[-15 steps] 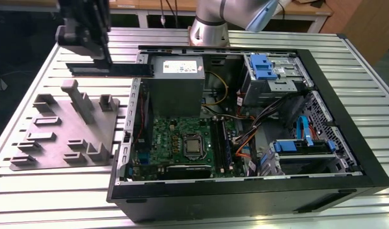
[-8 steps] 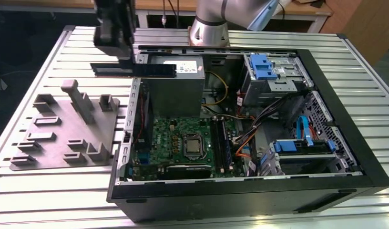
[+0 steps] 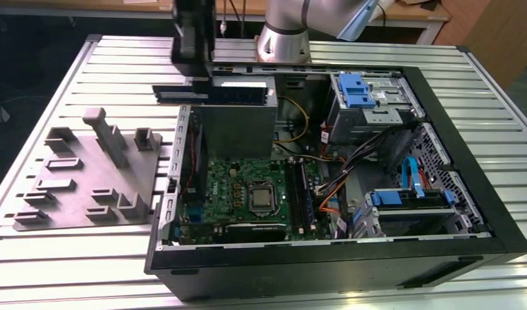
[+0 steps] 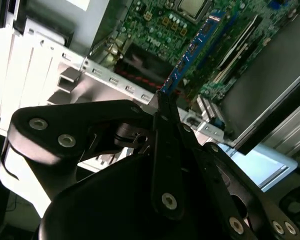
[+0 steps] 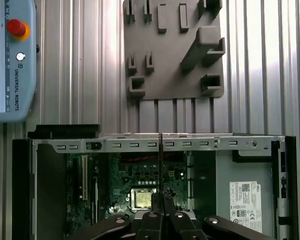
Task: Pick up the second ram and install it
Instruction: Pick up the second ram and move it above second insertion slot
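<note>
- The second ram (image 3: 214, 95) is clamped between the fingers of my tool (image 3: 198, 82), which is closed on it. The stick hangs just beneath the tool, long axis level, touching nothing else.
- I judge this on-edge grip is meant to present its lower edge to a slot.
- Directly below the tool is the rim of the open computer case; the gray power-supply box (image 3: 237, 126) stands inside, off to the side.
- The case also holds the green motherboard (image 3: 237, 184), lower down, along with cables and blue drive brackets (image 3: 360, 90).
- The gray fixture plate (image 3: 82, 187) lies on the worktop (image 3: 74, 252), outside the case and off to the tool's side.
</note>
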